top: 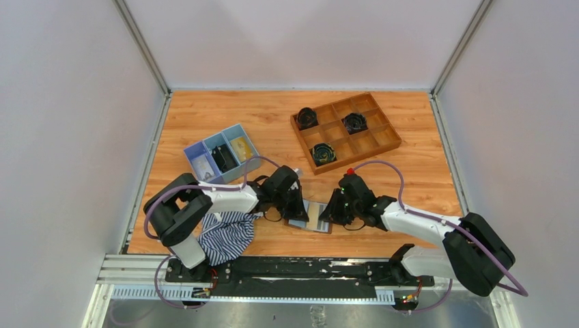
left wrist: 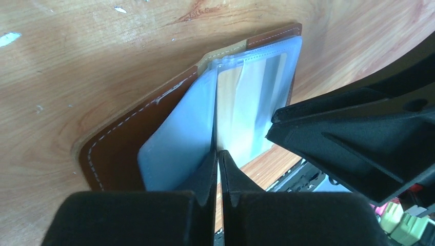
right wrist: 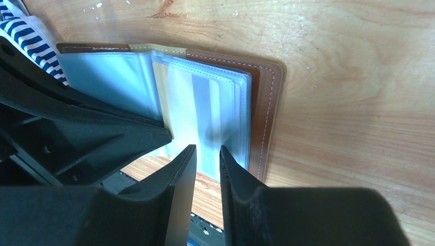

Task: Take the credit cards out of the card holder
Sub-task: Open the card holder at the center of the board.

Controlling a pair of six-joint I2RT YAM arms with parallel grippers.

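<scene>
Top external view: the tabletop [top: 423, 178] carries a wooden tray [top: 388, 119] at far right-centre and a blue tray [top: 210, 137] at far left. Both are well apart from the work. A striped cloth [top: 229, 236] lies beside the left arm's base.

The holder [top: 313, 220] lies open and flat towards the near edge, between the two arms, brown cover down and sleeves up. Its spread runs left to right across the arms, and its spine runs roughly away from the bases. Neither arm is nearer: the left covers the left half, the right the right half.

The left tool [left wrist: 218, 156] stands at the holder's near edge by the spine. Its fingers are closed to a hairline slit and appear to pinch one sleeve [left wrist: 179, 138], which stands raised off the cover. The right tool [right wrist: 208, 148] sits at the near edge of the right-hand sleeves, fingers narrowly apart, with nothing seen between them.

Cards: none confirmed. Pale strips show inside the clear sleeves in the right wrist view; whether they are cards cannot be told.

Judgement: extraction is not yet done. The coming move turns on the right tool, just beside the sleeves, reaching a card along the spine's axis while the left holds the leaf clear. The risks are the glossy sleeve slipping and the holder dragging.
</scene>
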